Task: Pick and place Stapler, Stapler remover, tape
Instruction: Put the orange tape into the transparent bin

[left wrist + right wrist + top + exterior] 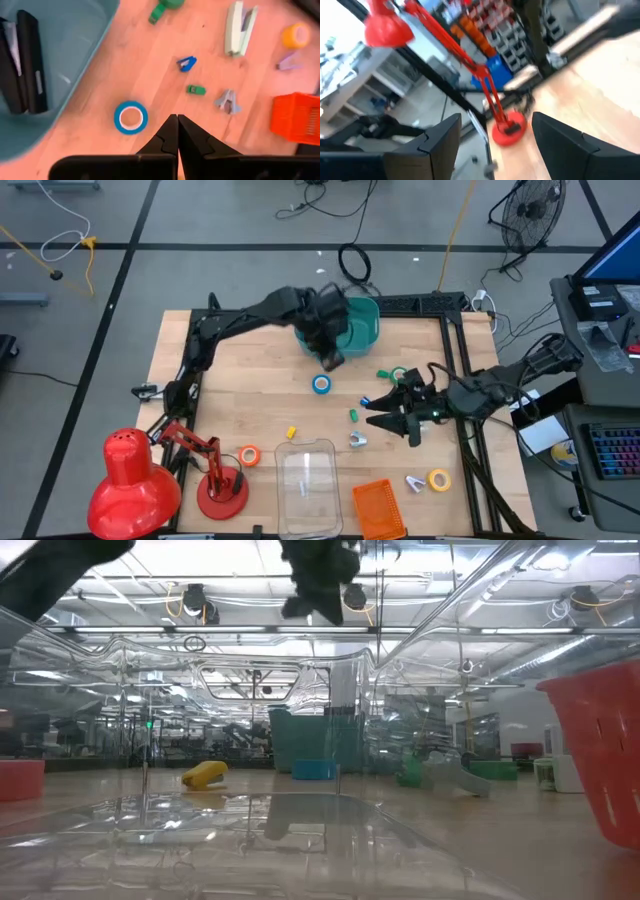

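My left gripper (330, 358) (177, 125) hangs shut and empty above the table, by the near rim of the teal bin (368, 330). A black stapler (25, 60) lies inside that bin. The blue tape (321, 384) (131, 117) lies flat just below and beside the left fingertips. The orange tape (248, 455), yellow tape (439, 478) and green tape (399, 375) also lie flat on the table. A pale green stapler (239, 32), a blue stapler remover (186, 63) and a grey one (228, 100) lie apart. My right gripper (393, 428) (495, 135) is open above the table's right half and holds nothing.
A clear plastic container (305, 475) and an orange basket (378, 508) stand at the near edge. A red desk lamp (135, 480) is at the near left corner. Small yellow (291, 433) and green (353, 415) bits and another remover (413, 482) lie scattered.
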